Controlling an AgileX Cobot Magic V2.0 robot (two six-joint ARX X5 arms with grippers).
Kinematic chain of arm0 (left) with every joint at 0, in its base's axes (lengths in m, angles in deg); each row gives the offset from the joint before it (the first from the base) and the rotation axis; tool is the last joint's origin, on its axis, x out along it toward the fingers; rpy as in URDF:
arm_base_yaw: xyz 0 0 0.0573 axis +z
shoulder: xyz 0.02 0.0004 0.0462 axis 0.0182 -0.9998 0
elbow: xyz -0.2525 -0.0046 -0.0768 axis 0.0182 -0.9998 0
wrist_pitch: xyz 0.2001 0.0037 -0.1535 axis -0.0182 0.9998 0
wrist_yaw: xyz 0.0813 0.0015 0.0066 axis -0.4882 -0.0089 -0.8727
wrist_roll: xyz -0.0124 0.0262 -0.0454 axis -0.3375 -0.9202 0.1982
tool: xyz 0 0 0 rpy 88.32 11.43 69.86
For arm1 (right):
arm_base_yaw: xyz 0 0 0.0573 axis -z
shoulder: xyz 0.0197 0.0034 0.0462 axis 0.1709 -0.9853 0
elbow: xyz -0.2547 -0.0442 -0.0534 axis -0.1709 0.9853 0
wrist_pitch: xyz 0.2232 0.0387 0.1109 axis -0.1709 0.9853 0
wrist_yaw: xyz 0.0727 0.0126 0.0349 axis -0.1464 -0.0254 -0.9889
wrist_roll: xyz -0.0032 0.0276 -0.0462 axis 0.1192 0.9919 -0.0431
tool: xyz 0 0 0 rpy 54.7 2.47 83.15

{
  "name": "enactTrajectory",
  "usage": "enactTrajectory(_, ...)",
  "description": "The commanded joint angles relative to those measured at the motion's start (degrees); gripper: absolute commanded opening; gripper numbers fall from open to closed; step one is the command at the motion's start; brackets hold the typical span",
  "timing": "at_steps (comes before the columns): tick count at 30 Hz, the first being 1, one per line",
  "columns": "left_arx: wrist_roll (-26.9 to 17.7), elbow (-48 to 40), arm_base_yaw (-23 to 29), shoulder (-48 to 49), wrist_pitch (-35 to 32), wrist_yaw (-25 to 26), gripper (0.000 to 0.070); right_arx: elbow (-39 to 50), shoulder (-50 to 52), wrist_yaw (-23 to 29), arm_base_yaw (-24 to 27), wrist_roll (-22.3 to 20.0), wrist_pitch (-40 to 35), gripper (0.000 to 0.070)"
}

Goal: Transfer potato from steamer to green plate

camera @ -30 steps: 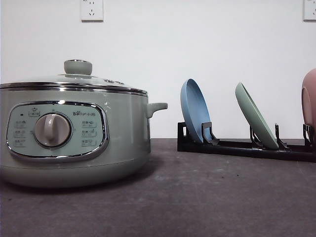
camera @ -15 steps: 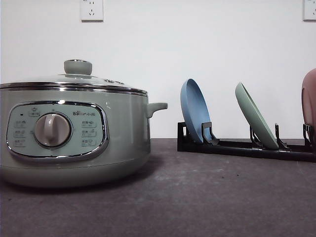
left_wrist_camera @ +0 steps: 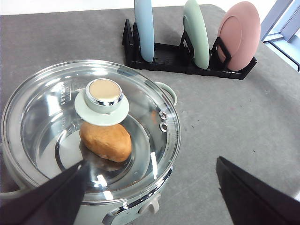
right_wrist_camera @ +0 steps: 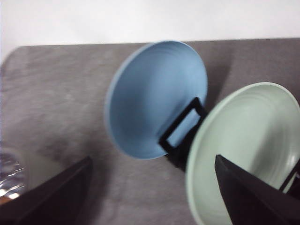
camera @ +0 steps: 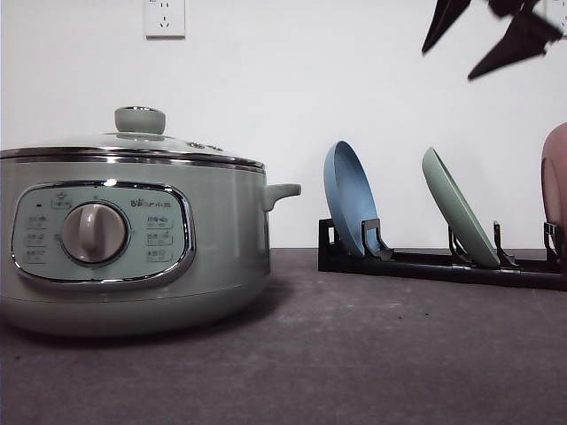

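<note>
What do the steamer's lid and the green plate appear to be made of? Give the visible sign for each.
The lid looks like clear glass: the potato shows through it, with bright reflections. The green plate looks like matte plastic or ceramic: an even pale colour, faint rings, no sharp glare.

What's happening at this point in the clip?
Nothing is being held yet. The orange-brown potato lies inside the pale sage-green steamer, under the closed glass lid. The pale mint-green plate stands on edge in the black rack, between a blue plate and a pink plate. The right gripper is open, high above the rack, its camera facing the green plate. The left gripper is open above the steamer.
</note>
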Motion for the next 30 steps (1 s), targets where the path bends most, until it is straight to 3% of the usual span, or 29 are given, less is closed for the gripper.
enactTrajectory(1,-0.7,1.3,-0.1,-0.3,-0.3,0.1,0.0554,-1.5,-2.5,1.3,-0.3,0.6,-1.2,0.0527)
enactTrajectory(14,-0.7,1.3,-0.1,-0.3,-0.2,0.1,0.0554,-1.5,-13.5,3.0,-1.1,0.9,-4.8,0.052)
enactTrajectory(27,-0.7,1.3,-0.1,-0.3,-0.2,0.1,0.0554,-1.5,-15.9,3.2,-1.6,1.0,-5.1,0.0149)
enactTrajectory(30,-0.7,1.3,-0.1,-0.3,-0.2,0.1,0.0554,-1.5,-15.9,3.0,-1.6,1.3,-5.1,0.0091)
